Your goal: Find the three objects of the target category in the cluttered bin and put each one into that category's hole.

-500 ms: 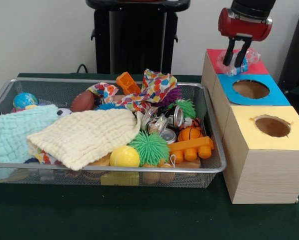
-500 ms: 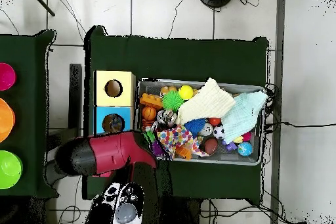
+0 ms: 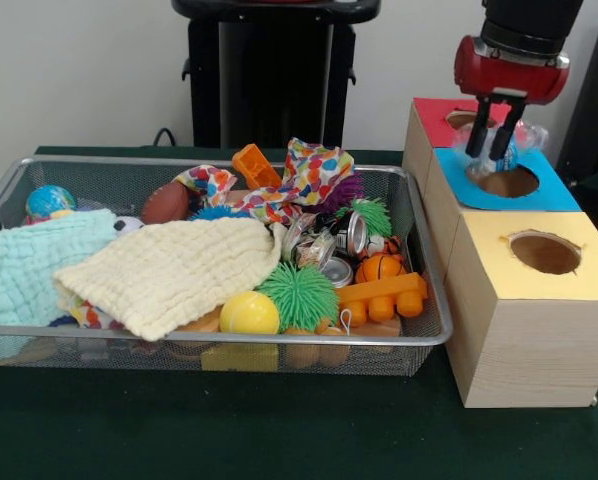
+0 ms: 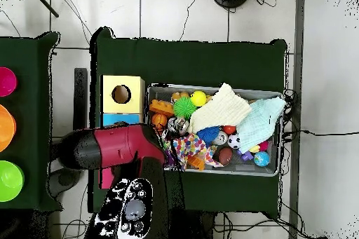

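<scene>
A: Hanging above the blue-faced box (image 3: 499, 190), what is the gripper (image 3: 494, 150) doing?

B: Its two black fingers are clenched around a crumpled clear plastic bottle (image 3: 507, 148), held just over the round hole (image 3: 506, 182), near the table's (image 3: 279, 440) far right corner in the front view.

A: And the wire mesh bin (image 3: 209, 340)?

B: It sits left of the boxes, crowded with cloths, balls and tins. From overhead, the red arm (image 4: 116, 153) hides the blue box.

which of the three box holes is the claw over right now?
The blue-faced box's hole, the middle one. The claw hangs over its far rim, shut on a plastic bottle. The red hole lies behind it, the yellow hole nearer the camera.
</scene>
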Action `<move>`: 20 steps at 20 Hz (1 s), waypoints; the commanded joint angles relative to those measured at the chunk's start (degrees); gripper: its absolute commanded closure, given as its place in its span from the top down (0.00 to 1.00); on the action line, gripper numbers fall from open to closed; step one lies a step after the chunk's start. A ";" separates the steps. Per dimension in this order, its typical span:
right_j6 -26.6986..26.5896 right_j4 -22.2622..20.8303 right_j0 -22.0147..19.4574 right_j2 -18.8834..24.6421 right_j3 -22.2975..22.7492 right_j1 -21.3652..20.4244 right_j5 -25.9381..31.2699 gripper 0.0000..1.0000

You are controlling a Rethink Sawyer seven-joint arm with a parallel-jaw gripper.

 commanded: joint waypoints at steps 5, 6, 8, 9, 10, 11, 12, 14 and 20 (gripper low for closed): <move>11.61 2.67 -0.62 0.39 -4.72 5.59 0.10 0.00; 11.55 2.72 -0.66 0.42 -4.50 5.55 -0.14 0.00; 11.38 2.83 -0.67 0.39 -3.92 5.18 -0.33 0.00; 11.24 2.91 -0.62 0.33 -3.78 4.92 -0.12 0.00; 11.17 2.99 -0.58 0.25 -3.83 4.91 -0.03 0.00; 11.12 3.08 -0.56 0.26 -3.83 4.93 -0.10 0.00; 11.05 3.20 -0.61 0.34 -3.75 5.10 -0.38 0.00; 11.12 3.35 -0.57 0.38 -3.80 5.51 -0.95 0.00; 10.70 3.70 -1.08 0.79 -3.99 5.83 -1.50 0.00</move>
